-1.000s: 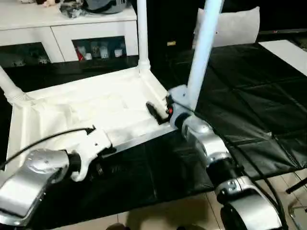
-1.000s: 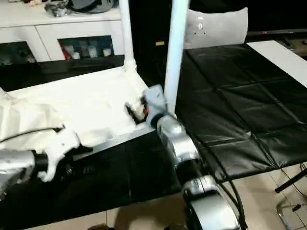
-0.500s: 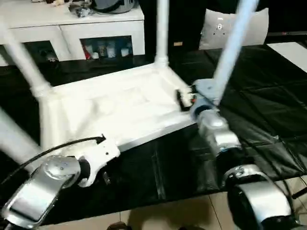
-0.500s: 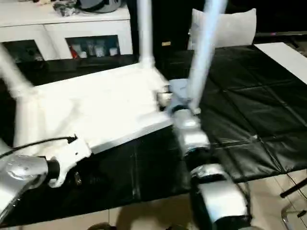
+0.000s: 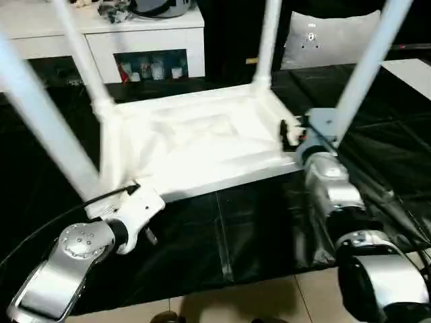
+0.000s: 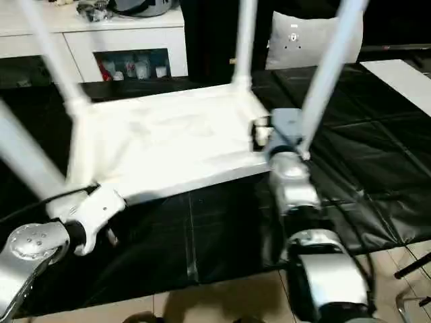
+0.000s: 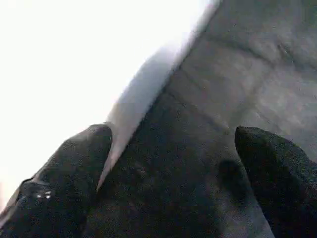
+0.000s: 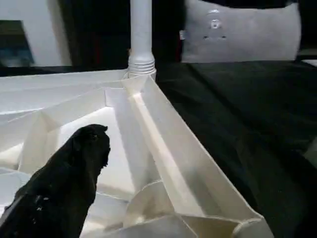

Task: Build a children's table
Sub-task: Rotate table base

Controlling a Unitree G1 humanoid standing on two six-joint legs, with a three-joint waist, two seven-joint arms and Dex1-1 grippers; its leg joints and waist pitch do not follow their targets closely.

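No legible text, number or brand anywhere. A small dark mark, perhaps a logo or tag, on the pale grey cushion (image 5: 328, 39) behind the black surface (image 5: 269, 222), too small to read. Blurred items behind the cabinet's glass doors (image 5: 151, 67), nothing readable.

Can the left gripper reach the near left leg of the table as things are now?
Probably yes. The left gripper is open, just below the table edge, and the near left leg rises close beside it with nothing between them.
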